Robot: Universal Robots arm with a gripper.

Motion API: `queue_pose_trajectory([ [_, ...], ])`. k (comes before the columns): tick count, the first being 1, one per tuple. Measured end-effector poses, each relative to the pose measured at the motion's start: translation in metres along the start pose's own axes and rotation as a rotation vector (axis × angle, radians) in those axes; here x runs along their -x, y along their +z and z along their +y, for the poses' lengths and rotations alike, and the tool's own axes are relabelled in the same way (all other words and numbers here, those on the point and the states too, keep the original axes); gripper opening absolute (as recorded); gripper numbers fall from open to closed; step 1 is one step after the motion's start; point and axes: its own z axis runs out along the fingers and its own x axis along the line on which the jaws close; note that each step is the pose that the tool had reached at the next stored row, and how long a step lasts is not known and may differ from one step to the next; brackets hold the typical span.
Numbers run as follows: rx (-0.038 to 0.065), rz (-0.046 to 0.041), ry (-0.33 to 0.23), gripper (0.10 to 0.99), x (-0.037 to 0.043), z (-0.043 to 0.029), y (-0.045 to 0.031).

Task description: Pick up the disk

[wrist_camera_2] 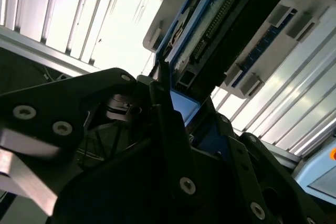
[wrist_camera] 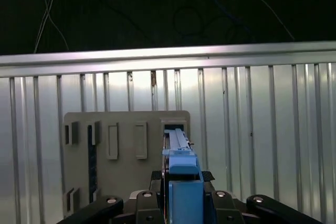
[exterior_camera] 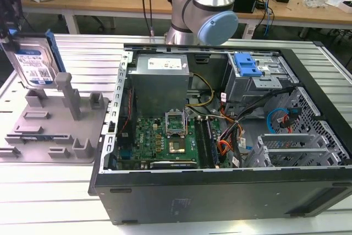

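Note:
The disk [exterior_camera: 34, 64], a silver drive with a blue-and-white label and blue side rails, stands on edge at the exterior view's far left, over the back of the grey fixture [exterior_camera: 55, 127]. My gripper [exterior_camera: 10, 34] comes down from above and is shut on its upper end. In the first wrist view the disk [wrist_camera: 181, 150] shows edge-on, its blue rail between my black fingers [wrist_camera: 157, 177], with the fixture [wrist_camera: 126, 145] beyond it. The second wrist view shows the disk's [wrist_camera_2: 231, 30] connector end and blue rail. Whether its lower edge touches the fixture I cannot tell.
An open computer case [exterior_camera: 220, 119] lies on the ribbed metal table [exterior_camera: 82, 53], to the exterior view's right of the fixture, with a blue drive caddy [exterior_camera: 246, 65] inside. The arm's base [exterior_camera: 203, 15] rises behind the case. Upright posts [exterior_camera: 66, 89] stand on the fixture near the disk.

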Motion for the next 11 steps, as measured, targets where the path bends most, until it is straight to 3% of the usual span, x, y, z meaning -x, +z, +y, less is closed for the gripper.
queue_pose_trajectory([
  [7, 0.0, 0.0001, -0.001, 0.369, -0.0037, 0.0008, -0.0415],
  [9, 0.0, 0.0, -0.001, 0.369, -0.0061, 0.0011, -0.0585],
  [11, 0.0, 0.0, -0.001, 0.369, -0.0073, 0.0012, -0.0673],
])
